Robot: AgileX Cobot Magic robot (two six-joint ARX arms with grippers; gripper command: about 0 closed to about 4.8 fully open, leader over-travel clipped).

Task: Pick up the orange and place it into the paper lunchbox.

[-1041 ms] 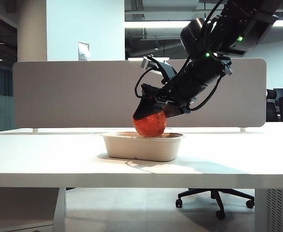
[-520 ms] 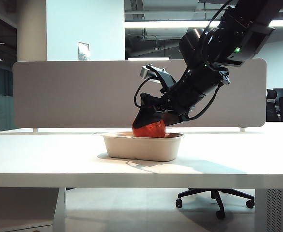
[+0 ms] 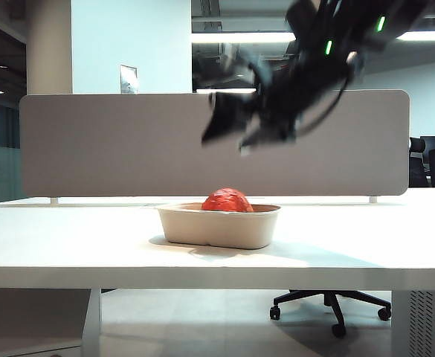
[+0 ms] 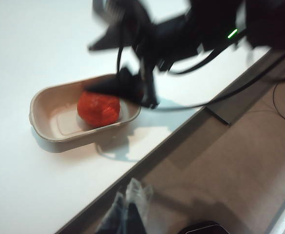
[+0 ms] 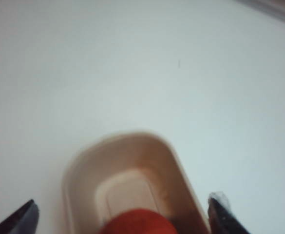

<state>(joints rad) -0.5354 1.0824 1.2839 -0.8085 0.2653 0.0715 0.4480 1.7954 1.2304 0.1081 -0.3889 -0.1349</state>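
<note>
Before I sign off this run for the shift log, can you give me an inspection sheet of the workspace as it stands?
Surface: white table, bare apart from the job's things.
Job's things: bumpy reddish-orange ball, the orange, sits inside the beige moulded-pulp paper lunchbox, toward one end, top showing above the rim.
Clutter: nothing seen.
Grippers: right pincer open, empty, blurred, in the air above the lunchbox; left pincer shut, empty.
Cables: black cables loop along the right arm, clear of the lunchbox.
Surroundings: grey divider panel behind the table; black office chair on the floor beyond.
</note>
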